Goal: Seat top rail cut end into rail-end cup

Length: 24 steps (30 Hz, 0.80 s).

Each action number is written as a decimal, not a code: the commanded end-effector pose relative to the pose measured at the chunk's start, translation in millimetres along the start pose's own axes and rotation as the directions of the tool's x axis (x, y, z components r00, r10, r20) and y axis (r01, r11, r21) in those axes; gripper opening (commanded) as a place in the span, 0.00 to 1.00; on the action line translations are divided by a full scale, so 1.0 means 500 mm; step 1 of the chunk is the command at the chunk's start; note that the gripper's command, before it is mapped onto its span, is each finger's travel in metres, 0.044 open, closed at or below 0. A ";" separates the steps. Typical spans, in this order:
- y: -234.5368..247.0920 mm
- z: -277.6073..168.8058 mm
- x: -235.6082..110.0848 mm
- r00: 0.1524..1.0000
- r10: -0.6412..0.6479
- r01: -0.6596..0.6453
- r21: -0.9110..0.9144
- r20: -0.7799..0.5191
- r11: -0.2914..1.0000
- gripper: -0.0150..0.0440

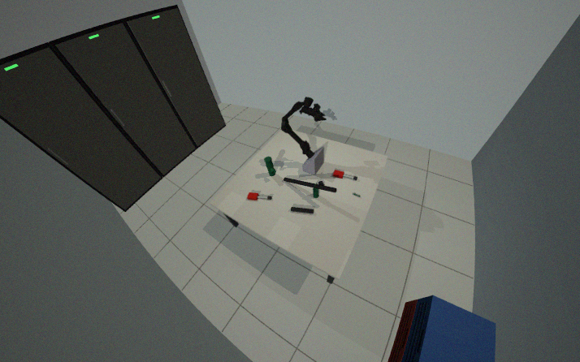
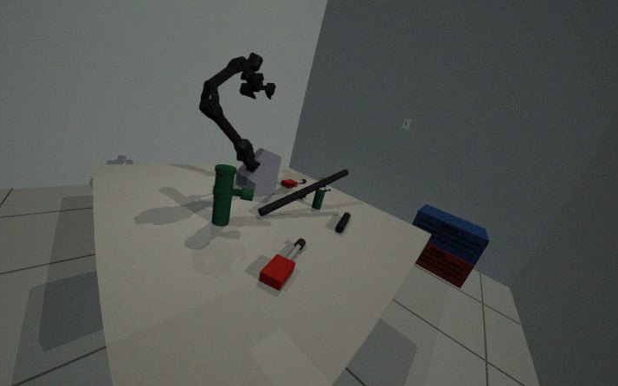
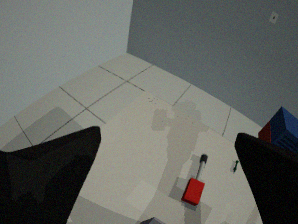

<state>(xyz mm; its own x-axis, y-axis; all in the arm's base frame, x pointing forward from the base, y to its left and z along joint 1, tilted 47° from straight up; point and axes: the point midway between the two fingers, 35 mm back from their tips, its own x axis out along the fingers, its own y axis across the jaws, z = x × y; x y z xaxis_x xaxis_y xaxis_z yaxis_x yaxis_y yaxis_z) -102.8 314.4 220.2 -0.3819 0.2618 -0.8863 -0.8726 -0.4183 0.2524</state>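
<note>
The big green post stands upright with its cap on top. Its rail-end cup sticks out sideways from the brace band, a little above mid-height. The black rail slants, passing through the loop cap's ring on the short green post. The rail's end near the big post is low and outside the cup, with a gap between them. Whether that end touches the table is unclear. My gripper is open and empty, high above the table and away from the rail.
Two red blocks with grey rods and black tips lie on the table. A short black cylinder lies near the rail. A small green piece lies farther right. The pale wedge stands by the arm base.
</note>
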 end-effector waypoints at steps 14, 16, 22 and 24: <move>-0.444 -0.322 -0.086 0.716 -0.498 0.682 0.643 -0.489 0.348 1.00; -0.473 -0.375 -0.107 0.658 -0.501 0.725 0.653 -0.561 0.221 1.00; -0.518 -0.520 -0.166 0.494 -0.455 0.790 0.601 -0.741 -0.120 1.00; -0.525 -0.567 -0.188 0.428 -0.427 0.798 0.554 -0.797 -0.235 1.00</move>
<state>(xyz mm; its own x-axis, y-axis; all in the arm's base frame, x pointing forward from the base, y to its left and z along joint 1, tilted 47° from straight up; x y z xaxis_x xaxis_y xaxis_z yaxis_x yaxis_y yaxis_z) 229.2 181.6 129.4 0.4288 -0.2966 -0.8533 -0.4141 0.7750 -0.4774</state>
